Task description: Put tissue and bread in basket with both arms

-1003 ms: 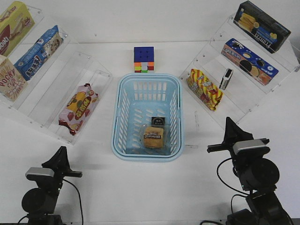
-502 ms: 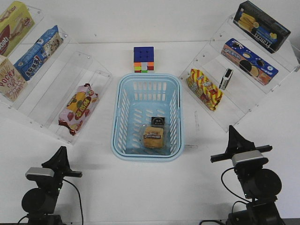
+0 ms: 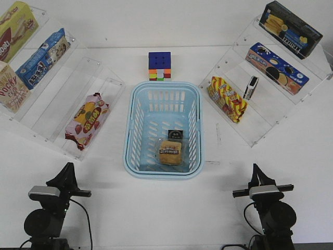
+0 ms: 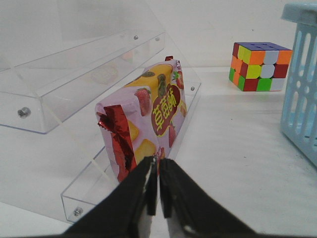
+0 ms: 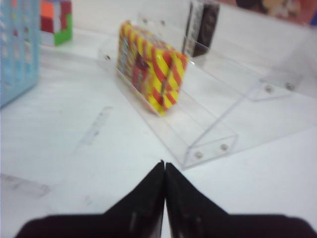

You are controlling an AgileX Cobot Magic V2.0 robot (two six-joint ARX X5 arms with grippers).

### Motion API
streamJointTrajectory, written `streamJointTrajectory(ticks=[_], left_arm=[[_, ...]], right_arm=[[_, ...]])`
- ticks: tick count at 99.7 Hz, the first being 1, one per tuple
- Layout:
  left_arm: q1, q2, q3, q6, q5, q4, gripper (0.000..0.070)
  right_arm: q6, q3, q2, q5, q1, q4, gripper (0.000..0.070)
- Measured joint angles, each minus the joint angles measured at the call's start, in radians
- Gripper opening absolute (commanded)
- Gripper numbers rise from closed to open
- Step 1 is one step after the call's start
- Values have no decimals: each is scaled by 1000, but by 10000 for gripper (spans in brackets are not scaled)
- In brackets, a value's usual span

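You have both items already in the basket [image 3: 136, 112]: the bread [image 3: 170, 152] lies flat on the slotted floor toward the 6 o'clock end, and the tissue [image 3: 175, 134] sits just beyond it at 12 o'clock, the two close enough that you cannot tell from the front view whether they touch. Your left gripper [image 4: 158, 186] is low at 7 o'clock of the basket, jaws pressed together on nothing, facing the red snack bag [image 4: 143, 121] on its clear shelf [image 4: 84, 74]. Your right gripper [image 5: 164, 191] is at 5 o'clock, jaws likewise together and empty — its view is somewhat blurred. Should you need to shift either item, expect the bread to be light and soft under slippery wrap, so pinch gently across its edges rather than the crown; the tissue looks thin, light and squashy — take it across its short sides. By my reading, the task looks finished.
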Motion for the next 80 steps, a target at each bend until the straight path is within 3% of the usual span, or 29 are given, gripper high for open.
streamJointTrajectory(ticks=[26, 80], left_arm=[[0, 0, 0, 0, 0, 0, 2], [0, 0, 0, 0, 0, 0, 2]], right_arm=[[59, 0, 0, 21, -6, 11, 2], [62, 0, 0, 21, -6, 29, 2]])
